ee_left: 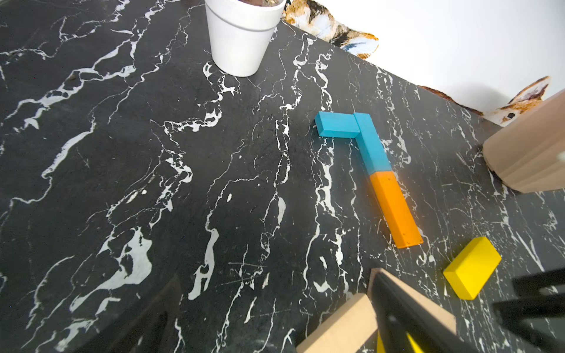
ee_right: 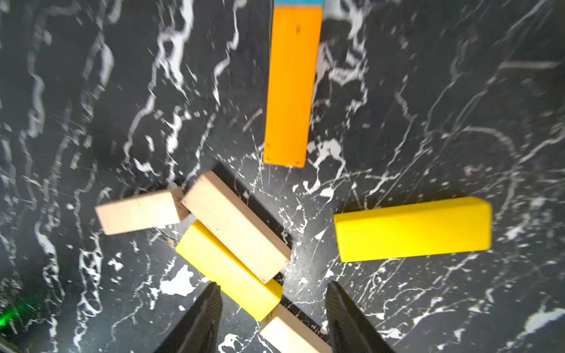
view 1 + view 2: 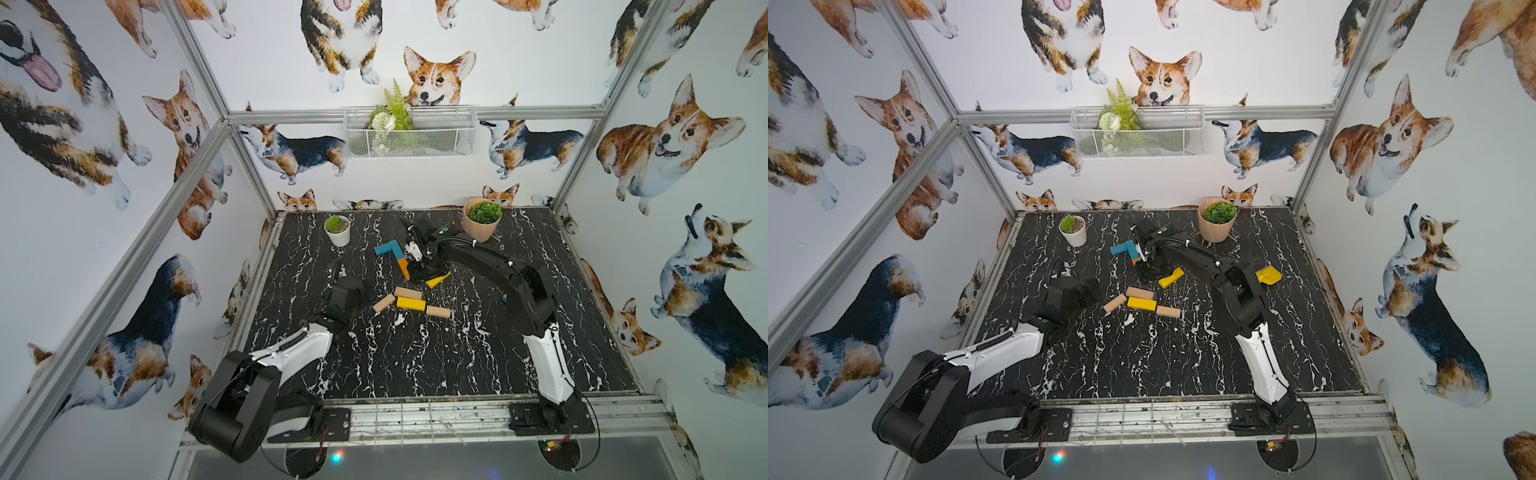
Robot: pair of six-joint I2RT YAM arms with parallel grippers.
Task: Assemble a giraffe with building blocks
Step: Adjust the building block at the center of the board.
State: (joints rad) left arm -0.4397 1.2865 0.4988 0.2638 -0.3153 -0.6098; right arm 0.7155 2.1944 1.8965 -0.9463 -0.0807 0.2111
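The giraffe's head and neck lie flat at mid-table: a teal block (image 3: pixel 384 248) joined to a second teal block (image 1: pixel 371 143), then an orange block (image 3: pixel 403 270). A loose yellow block (image 3: pixel 437 281) lies just right of the orange end. Nearer the front is a cluster of a yellow block (image 3: pixel 411 304) and three tan blocks (image 3: pixel 383 302). My right gripper (image 2: pixel 275 305) hovers open above that cluster with nothing held. Left of the cluster, my left gripper (image 1: pixel 275 321) stands wide open and empty, one finger (image 1: pixel 412 321) beside a tan block (image 1: pixel 339 330).
A small white plant pot (image 3: pixel 337 230) stands at the back left and a larger tan pot (image 3: pixel 482 224) at the back right of the black marble table (image 3: pixel 415 365). A yellow piece (image 3: pixel 1268 275) shows beside the right arm's elbow.
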